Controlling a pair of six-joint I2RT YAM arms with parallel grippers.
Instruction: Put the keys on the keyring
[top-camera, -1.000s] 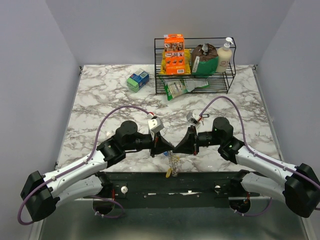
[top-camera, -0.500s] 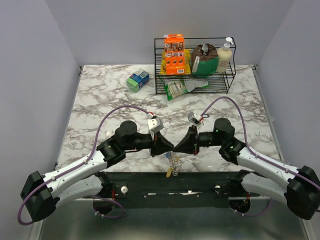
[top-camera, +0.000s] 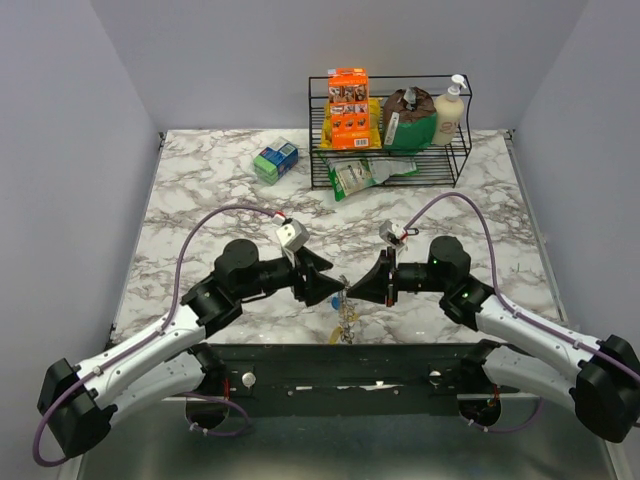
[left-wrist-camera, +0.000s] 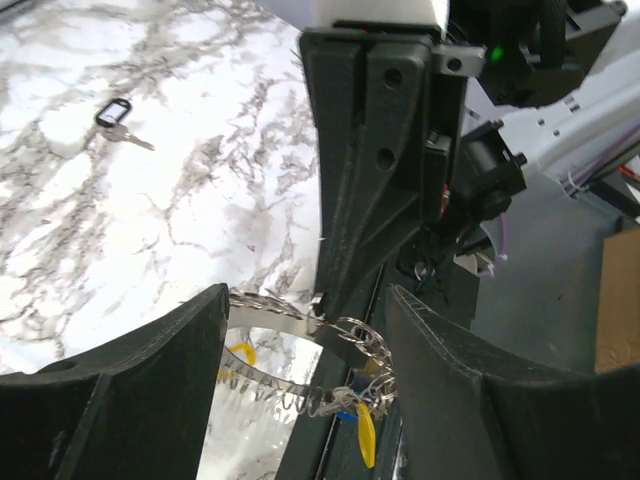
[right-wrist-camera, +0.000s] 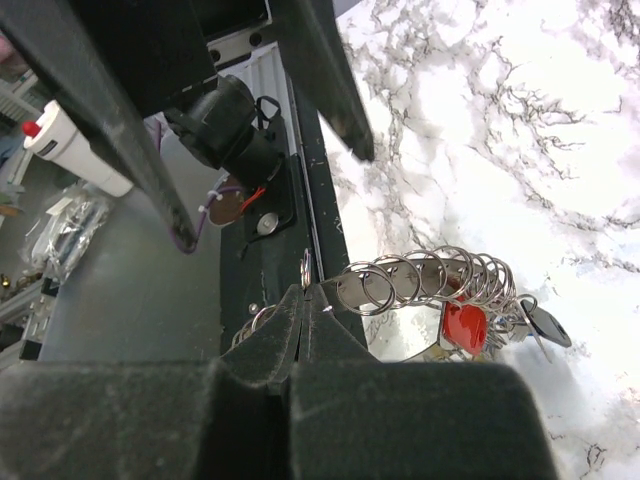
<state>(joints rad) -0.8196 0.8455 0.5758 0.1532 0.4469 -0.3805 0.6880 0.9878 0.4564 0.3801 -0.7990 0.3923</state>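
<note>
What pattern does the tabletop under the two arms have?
White marble tabletop with grey veining, clearest in the top external view.

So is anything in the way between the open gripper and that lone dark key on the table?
Nothing visible. Only bare marble table lies between the left gripper and the dark-headed key; the right gripper, holding the keyring, sits off to the side.

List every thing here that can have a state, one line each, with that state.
left tool, open, jaws either side of the keyring
right tool, shut on the keyring
keyring, gripped at one end, hanging off the table
threaded keys, dangling from the keyring
black-headed key, loose, flat on the table
pump bottle, upright
</note>
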